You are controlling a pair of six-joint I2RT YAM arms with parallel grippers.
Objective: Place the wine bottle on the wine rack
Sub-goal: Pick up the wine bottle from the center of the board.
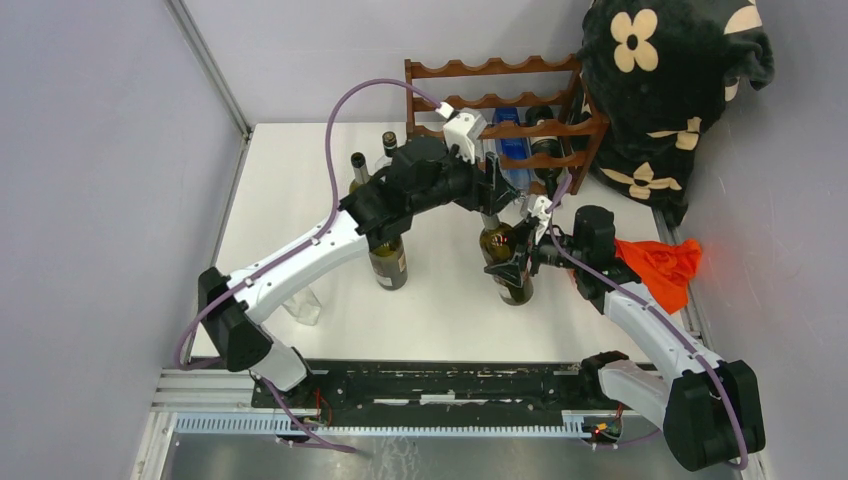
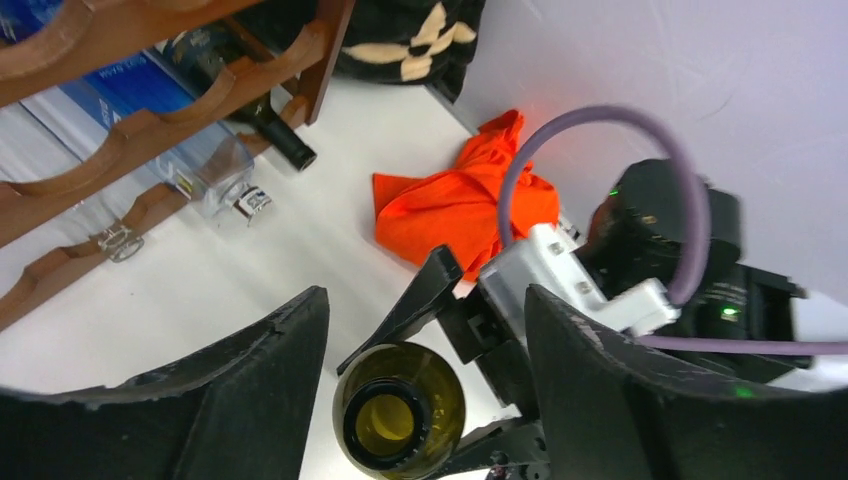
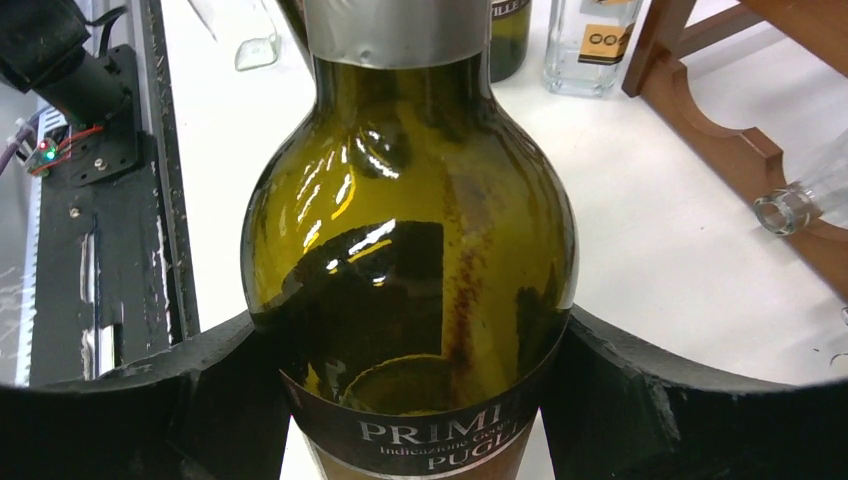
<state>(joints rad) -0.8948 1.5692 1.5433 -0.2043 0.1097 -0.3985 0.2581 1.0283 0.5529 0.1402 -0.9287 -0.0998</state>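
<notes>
The wine bottle (image 1: 515,288) is olive-green glass with a dark label and is held tilted over the white table in front of the wine rack (image 1: 500,100). My right gripper (image 1: 510,262) is shut on its body just below the shoulder. In the right wrist view both fingers (image 3: 620,400) press the wine bottle (image 3: 410,230) at the label's top edge. My left gripper (image 1: 492,192) hovers over the neck, open. In the left wrist view the wine bottle's mouth (image 2: 400,418) sits between its spread fingers (image 2: 270,380) without touching them. The reddish-brown wine rack (image 2: 150,130) holds lying bottles.
Three other bottles stand at the left, one (image 1: 388,262) under my left arm, and a clear glass (image 1: 305,305) lies nearer. An orange cloth (image 1: 660,265) lies at the right table edge. A black flowered blanket (image 1: 670,70) sits beside the rack. A blue bottle (image 1: 512,145) lies in the rack.
</notes>
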